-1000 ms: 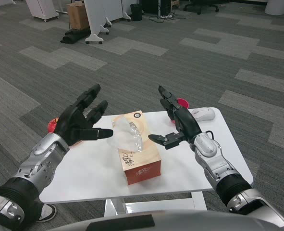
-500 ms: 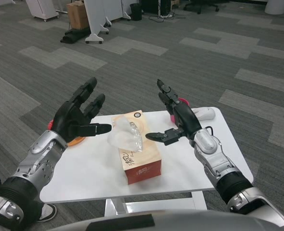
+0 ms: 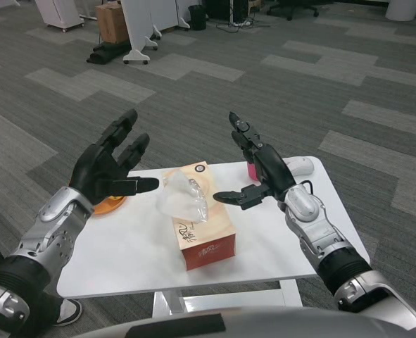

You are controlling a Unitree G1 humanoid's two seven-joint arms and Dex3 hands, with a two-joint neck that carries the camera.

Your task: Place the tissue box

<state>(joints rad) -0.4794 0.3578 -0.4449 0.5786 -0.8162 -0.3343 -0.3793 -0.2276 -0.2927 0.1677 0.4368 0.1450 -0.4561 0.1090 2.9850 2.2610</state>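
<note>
Between both spread, empty hands, left hand (image 3: pixel 108 171) and right hand (image 3: pixel 258 172), sits the tissue box (image 3: pixel 199 214), seemingly untouched.

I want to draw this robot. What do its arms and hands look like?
Both forearms are shiny silver metal with small screws and a black band near the elbow. The left hand and right hand are black, with long jointed fingers.

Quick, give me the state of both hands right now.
Left hand: open, fingers spread, holding nothing, raised left of the tissue box.
Right hand: open, fingers spread, holding nothing, raised right of the box.
</note>
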